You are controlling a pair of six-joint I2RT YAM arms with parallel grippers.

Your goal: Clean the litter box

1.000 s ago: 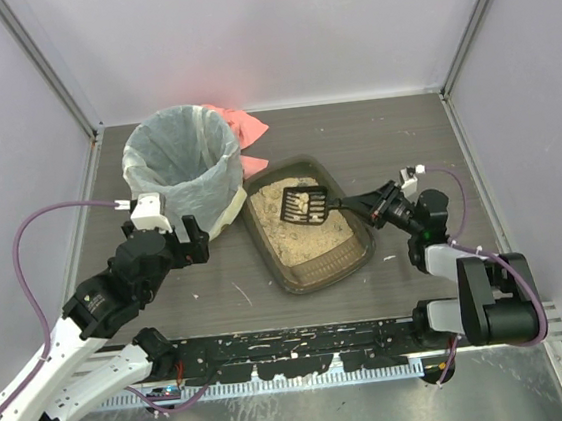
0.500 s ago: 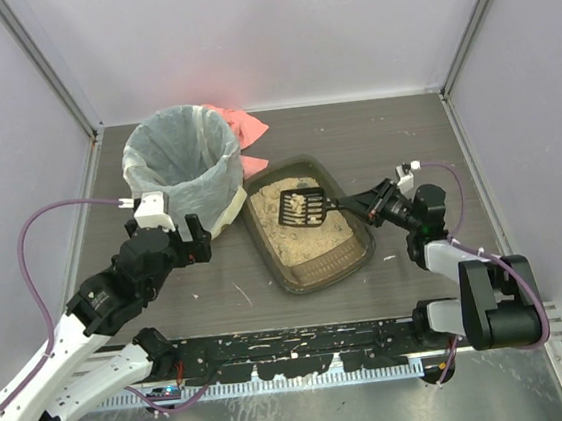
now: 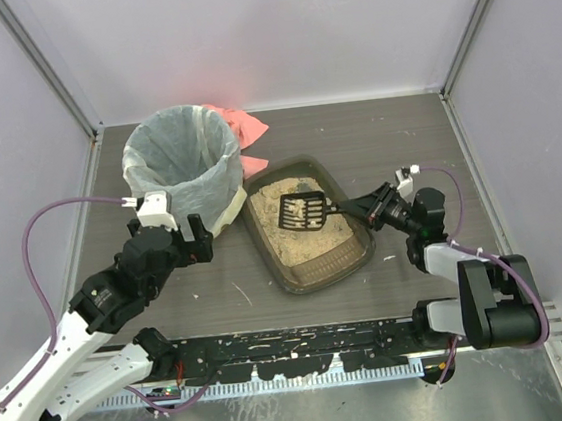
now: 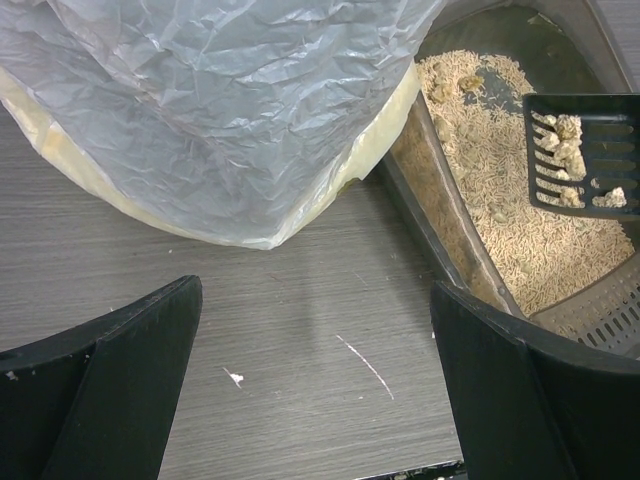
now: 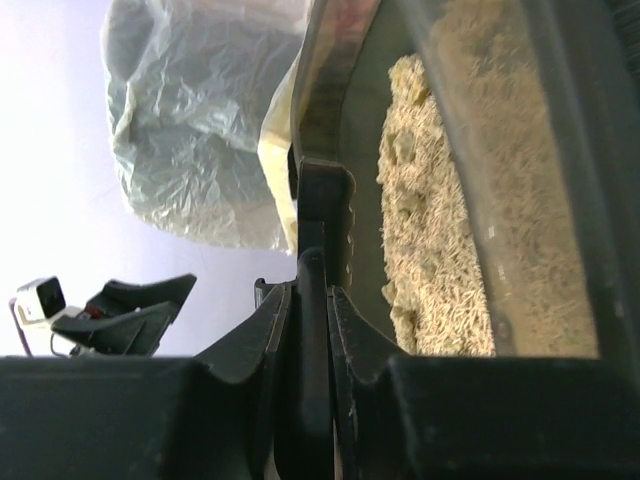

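The right arm [image 3: 436,250] stretched low, and the right fingers [image 3: 367,204] pinched the scoop [image 3: 302,211], seemingly just above the litter box [image 3: 314,279]. The left fingers [image 4: 120,380] hovered spread beside the bin [image 3: 181,166].

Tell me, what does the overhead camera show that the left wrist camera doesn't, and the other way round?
Only the overhead view shows the pink cloth behind the bin, and the right gripper shut on the scoop by its handle. Only the left wrist view gives close detail: separate clumps lying on the scoop's slots, up and to the right of the open left gripper. Both show the bag-lined bin, the litter box beside it, and the scoop above the box.
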